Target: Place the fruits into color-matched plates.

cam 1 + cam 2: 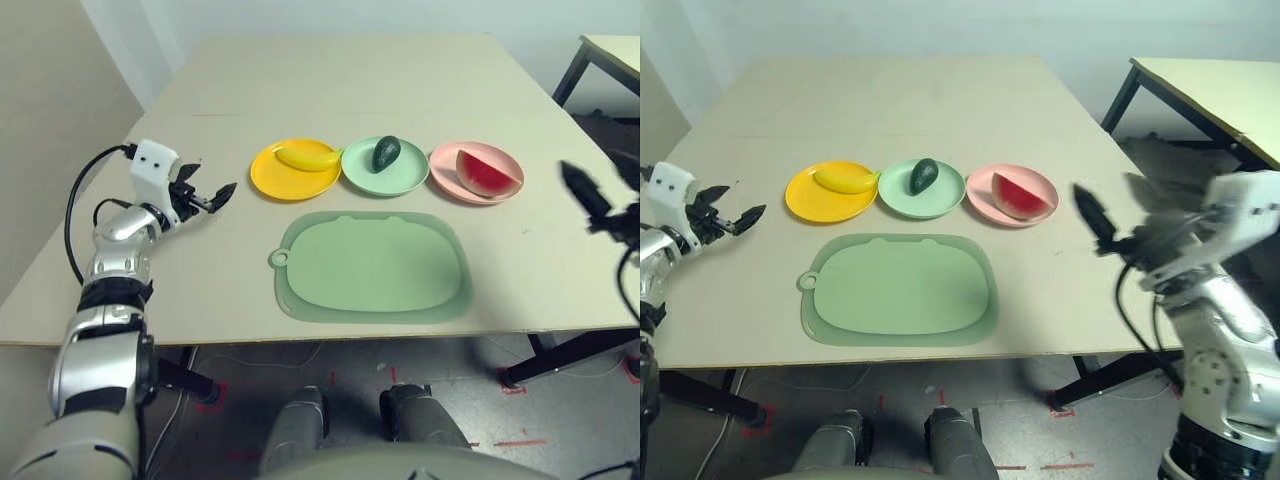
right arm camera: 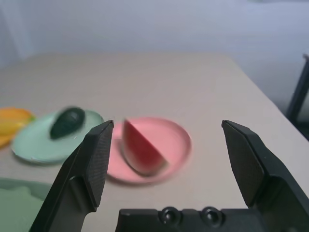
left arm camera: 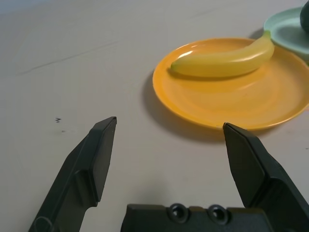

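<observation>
While your left gripper (image 3: 169, 128) hung over the tabletop (image 1: 330, 80) with its fingers (image 3: 99, 154) spread wide and empty, the yellow plate (image 1: 270, 172) lay just beyond the fingertips toward 1 o'clock, apart from them. The banana (image 1: 308, 157) rested across that plate's far side. Your right gripper (image 2: 166, 125) was also wide open and held nothing; the pink plate (image 2: 176, 140) sat ahead of it between the two fingers in the wrist view, with the watermelon wedge (image 2: 140, 152) on it, well clear of the tips. From your head view the three plates ran in a row from 9 to 3 o'clock: yellow, mint green plate (image 1: 400, 175), pink. The avocado (image 1: 386, 153) lay on the green one. You had three fruits, three plates, one fruit on each, colours matched. One green mat (image 1: 375, 265) lay bare at 6 o'clock of the row.
</observation>
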Action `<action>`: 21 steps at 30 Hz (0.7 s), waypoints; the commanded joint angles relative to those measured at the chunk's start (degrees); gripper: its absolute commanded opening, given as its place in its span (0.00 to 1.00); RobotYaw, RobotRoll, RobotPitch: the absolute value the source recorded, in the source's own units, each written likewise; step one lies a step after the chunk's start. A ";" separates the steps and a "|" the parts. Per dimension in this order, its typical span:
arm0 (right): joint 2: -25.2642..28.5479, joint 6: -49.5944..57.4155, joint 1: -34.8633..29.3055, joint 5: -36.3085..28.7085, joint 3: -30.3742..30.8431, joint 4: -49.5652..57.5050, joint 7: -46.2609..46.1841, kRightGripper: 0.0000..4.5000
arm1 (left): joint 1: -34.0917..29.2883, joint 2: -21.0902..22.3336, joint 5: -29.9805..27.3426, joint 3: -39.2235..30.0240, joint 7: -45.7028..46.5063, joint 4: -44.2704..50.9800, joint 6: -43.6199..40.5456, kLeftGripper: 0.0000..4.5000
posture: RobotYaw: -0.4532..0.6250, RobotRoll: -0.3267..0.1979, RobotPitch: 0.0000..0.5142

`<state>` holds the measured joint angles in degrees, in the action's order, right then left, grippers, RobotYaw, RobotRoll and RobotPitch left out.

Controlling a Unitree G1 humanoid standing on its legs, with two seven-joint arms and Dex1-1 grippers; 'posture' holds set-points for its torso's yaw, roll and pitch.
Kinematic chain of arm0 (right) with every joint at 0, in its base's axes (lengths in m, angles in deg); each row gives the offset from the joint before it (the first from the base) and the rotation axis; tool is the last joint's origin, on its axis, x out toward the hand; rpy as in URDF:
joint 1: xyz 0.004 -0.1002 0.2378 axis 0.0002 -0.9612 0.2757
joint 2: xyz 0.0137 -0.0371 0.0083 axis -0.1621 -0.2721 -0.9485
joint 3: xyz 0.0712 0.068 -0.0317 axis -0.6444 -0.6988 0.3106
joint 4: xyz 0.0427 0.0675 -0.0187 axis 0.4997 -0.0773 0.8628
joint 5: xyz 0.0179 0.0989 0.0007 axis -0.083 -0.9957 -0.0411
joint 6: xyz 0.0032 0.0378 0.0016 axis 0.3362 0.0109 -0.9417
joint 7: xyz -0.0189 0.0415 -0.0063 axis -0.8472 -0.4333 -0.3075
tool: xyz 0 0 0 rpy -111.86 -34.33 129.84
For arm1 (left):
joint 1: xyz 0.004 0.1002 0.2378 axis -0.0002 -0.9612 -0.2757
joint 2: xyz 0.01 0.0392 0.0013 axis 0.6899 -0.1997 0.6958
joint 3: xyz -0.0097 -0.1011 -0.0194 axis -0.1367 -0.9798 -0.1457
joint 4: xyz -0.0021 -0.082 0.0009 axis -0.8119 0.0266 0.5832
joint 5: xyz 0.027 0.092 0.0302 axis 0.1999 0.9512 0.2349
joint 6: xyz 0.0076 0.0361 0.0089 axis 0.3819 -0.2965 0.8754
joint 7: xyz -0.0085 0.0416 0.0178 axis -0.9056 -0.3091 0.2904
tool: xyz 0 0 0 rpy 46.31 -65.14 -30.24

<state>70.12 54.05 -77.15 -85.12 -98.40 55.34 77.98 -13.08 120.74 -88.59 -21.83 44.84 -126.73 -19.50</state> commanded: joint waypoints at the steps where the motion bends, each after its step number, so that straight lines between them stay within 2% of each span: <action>1: -0.10 -5.35 -1.50 3.04 3.78 -7.90 6.12 1.00 | -0.94 -0.53 -0.80 -0.20 1.04 2.83 -2.56 1.00 | 0.31 0.62 0.18; 6: -0.01 -14.56 0.28 8.59 8.52 -23.54 11.51 1.00 | -3.25 -1.22 -2.87 -1.34 1.85 7.22 -4.84 1.00 | 0.32 0.62 0.18; 10: 1.26 -21.97 6.55 11.36 8.96 -38.36 12.09 1.00 | -6.90 -4.46 -11.71 -9.86 7.44 13.22 -11.22 1.00 | 0.33 0.62 0.20; 12: 1.62 -25.63 9.02 13.23 9.77 -44.20 11.89 1.00 | -9.25 -5.65 -14.05 -12.92 10.80 16.15 -13.79 1.00 | 0.35 0.62 0.20; 21: 0.24 -34.68 18.81 16.11 11.41 -57.67 9.55 1.00 | -24.43 -6.01 -9.41 -12.91 15.94 27.05 -11.11 1.00 | 0.44 0.62 0.24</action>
<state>70.94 20.49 -58.73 -69.88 -87.83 -0.41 87.80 -36.35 115.05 -99.15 -34.72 59.85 -101.45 -31.49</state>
